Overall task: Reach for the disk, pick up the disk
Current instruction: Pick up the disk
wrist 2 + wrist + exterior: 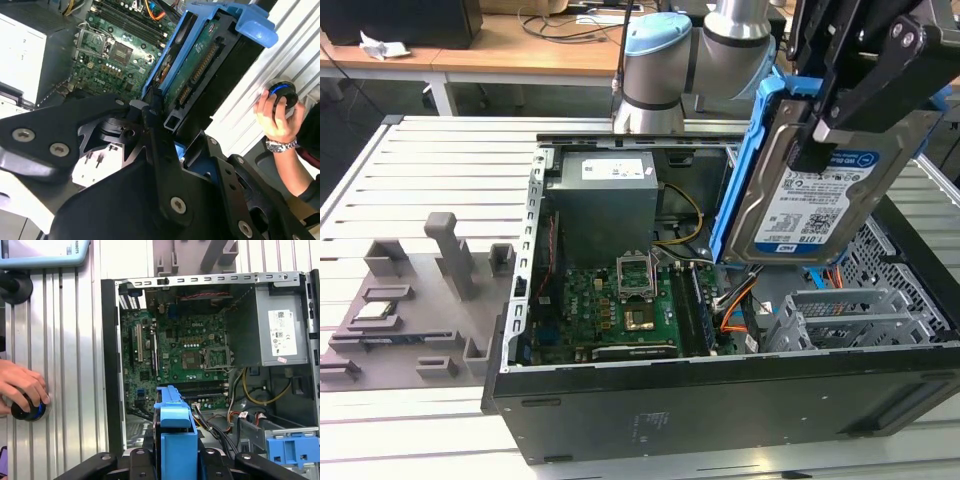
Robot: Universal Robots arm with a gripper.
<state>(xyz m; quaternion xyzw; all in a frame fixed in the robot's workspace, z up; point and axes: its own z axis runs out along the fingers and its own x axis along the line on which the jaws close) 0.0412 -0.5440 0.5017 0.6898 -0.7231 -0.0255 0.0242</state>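
The disk (817,190) is clamped between the fingers of the gripper (840,125), held tilted, clear above the open computer case (720,400).

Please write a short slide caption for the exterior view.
Gripper holds the disk lifted above the open computer case.

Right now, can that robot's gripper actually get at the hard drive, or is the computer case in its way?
Yes, it looks so: the gripper is already clamped on the hard drive, holding it up above the open computer case, so nothing blocks it.
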